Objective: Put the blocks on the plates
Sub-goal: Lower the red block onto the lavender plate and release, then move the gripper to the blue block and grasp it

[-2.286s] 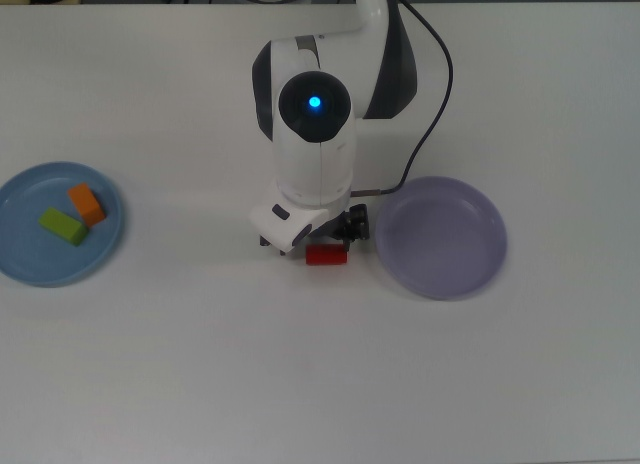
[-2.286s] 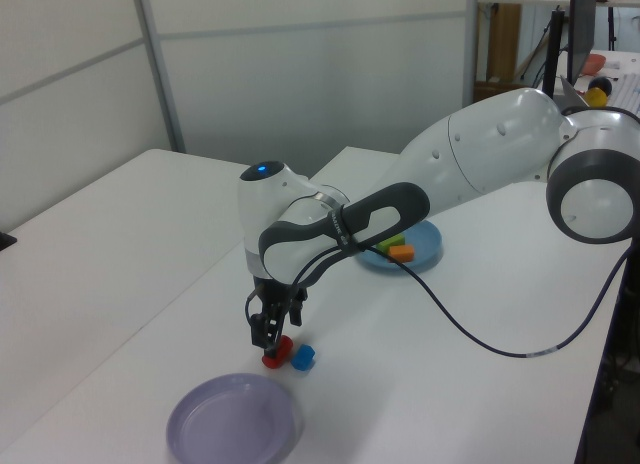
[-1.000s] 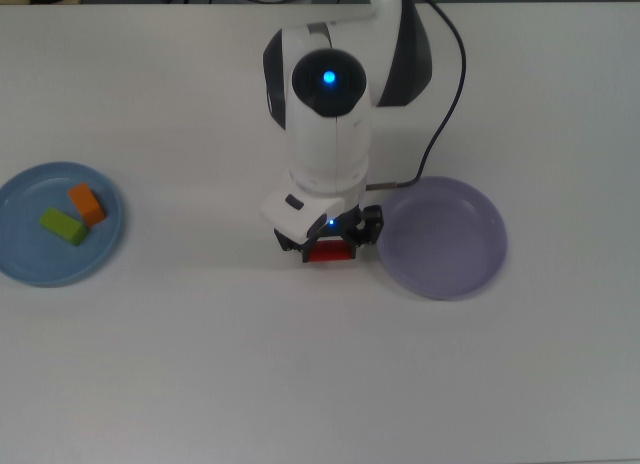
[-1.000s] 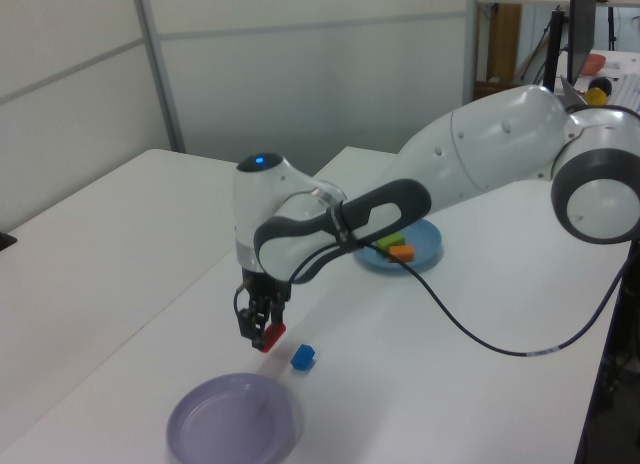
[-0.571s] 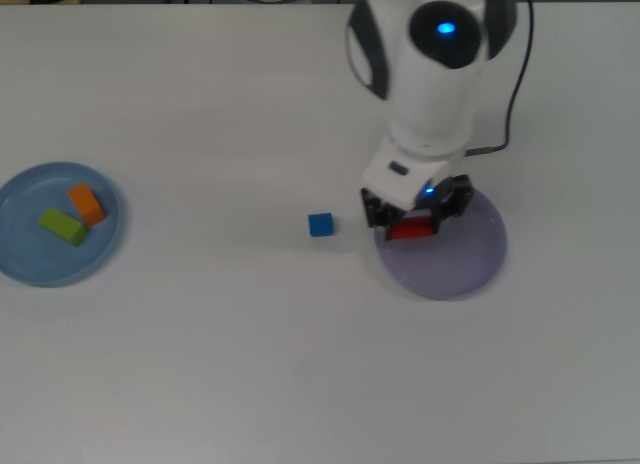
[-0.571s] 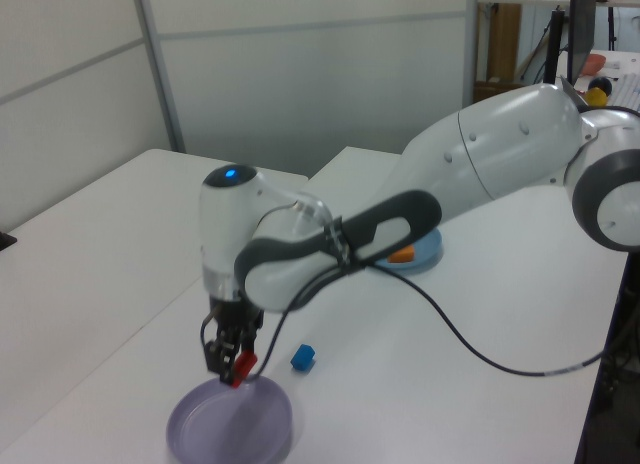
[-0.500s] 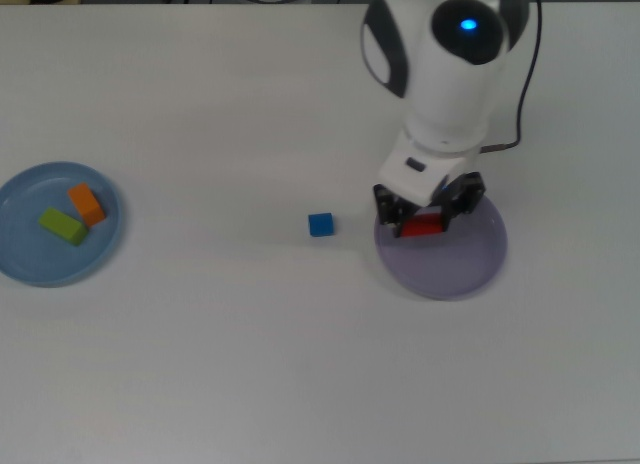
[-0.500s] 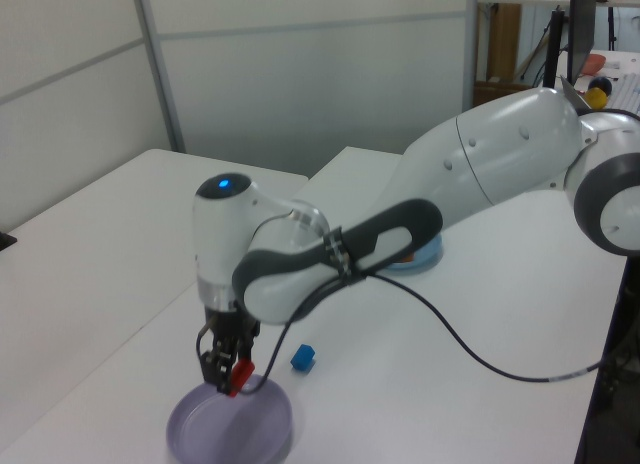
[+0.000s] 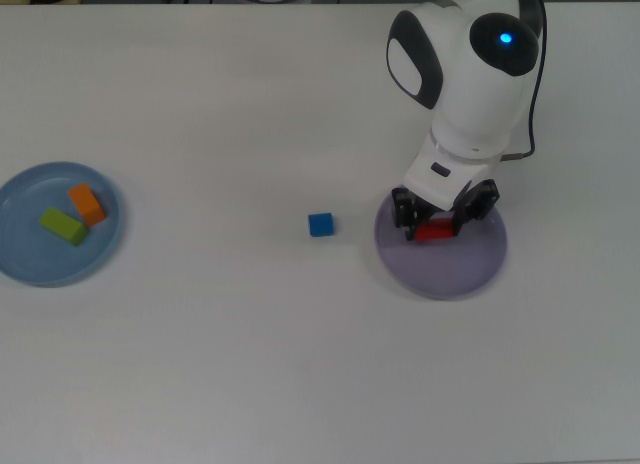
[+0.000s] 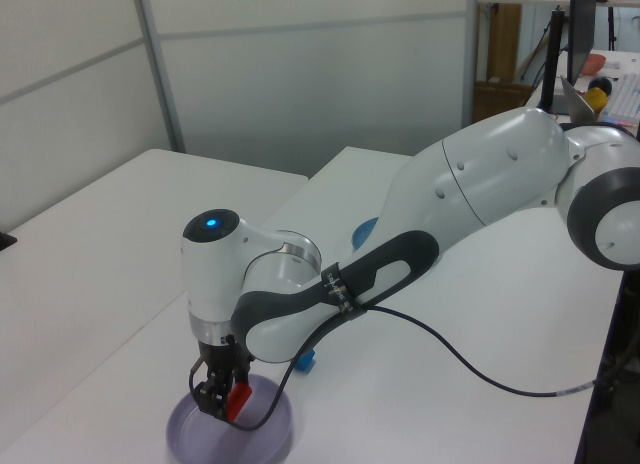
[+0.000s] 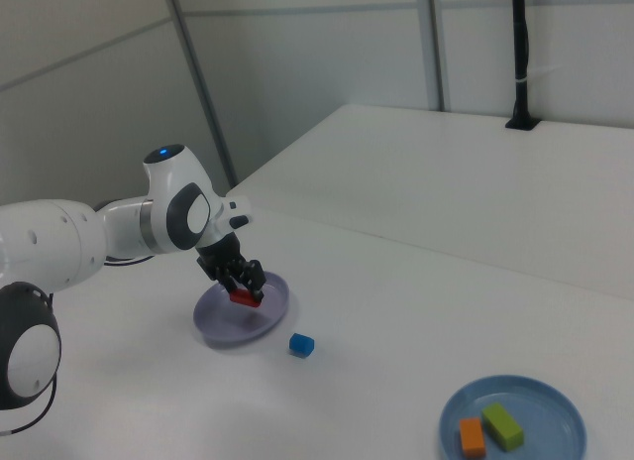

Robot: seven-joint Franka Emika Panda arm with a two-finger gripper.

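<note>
1. White Franka arm's two-finger gripper [image 9: 437,227] hung right of centre in the top view, jaws clamped on the small red rectangular block [image 9: 434,231].
2. Red block [image 11: 244,297] held over the round pale lavender plate [image 9: 470,269], above its upper-left part in the top view; contact with the plate's surface could not be told.
3. Same lavender plate [image 10: 262,434] sat at the bottom edge, left of centre, of the left view, with the gripper [image 10: 222,396] and red block [image 10: 238,402] directly over it.
4. Small blue cube [image 9: 320,224] lay on the white worktop [image 9: 300,364] near the top view's centre, near the lavender plate but apart from it.
5. Round light blue plate [image 9: 30,264] rested at the middle-left edge of the top view, well apart from the cube.
6. Orange rectangular block [image 9: 86,203] and green rectangular block [image 9: 62,226] lay on the blue plate, just beside each other.
7. In the right view, the blue plate [image 11: 555,442] appeared in the lower right corner, with the orange block [image 11: 472,436] and green block [image 11: 502,425] on it.
</note>
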